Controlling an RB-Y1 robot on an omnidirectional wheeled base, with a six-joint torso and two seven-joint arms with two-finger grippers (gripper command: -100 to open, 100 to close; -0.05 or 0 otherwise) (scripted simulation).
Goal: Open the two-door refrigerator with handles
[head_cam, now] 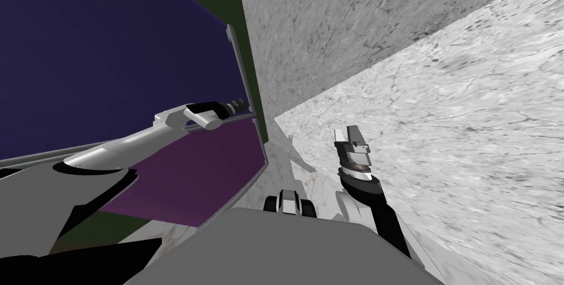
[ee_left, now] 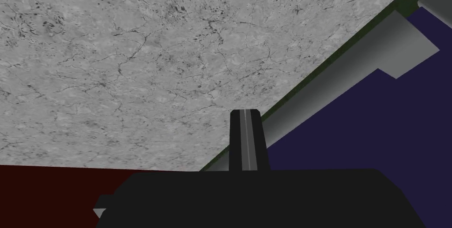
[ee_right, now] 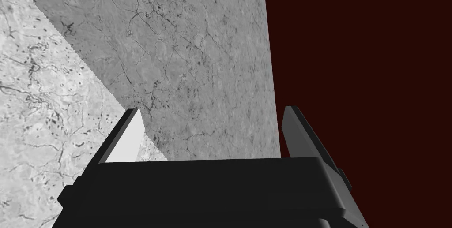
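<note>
The refrigerator stands on my left, with a dark blue upper door (head_cam: 110,50) and a purple lower door (head_cam: 209,166). A long grey handle (head_cam: 238,66) runs along the blue door's edge, and a second bar runs along the purple door's edge. My left gripper (head_cam: 242,103) reaches the seam between the doors at the handle's lower end. In the left wrist view its fingers (ee_left: 246,137) are pressed together with nothing between them, and the grey handle (ee_left: 353,66) passes just beside them. My right gripper (head_cam: 352,133) hangs open and empty (ee_right: 211,110), away from the fridge.
A grey marbled wall (head_cam: 358,17) rises right beside the fridge's handle edge, with a dark green strip (head_cam: 254,50) between them. A paler marbled surface (head_cam: 468,133) spreads to my right. A dark red area (ee_right: 362,62) shows past the wall's edge.
</note>
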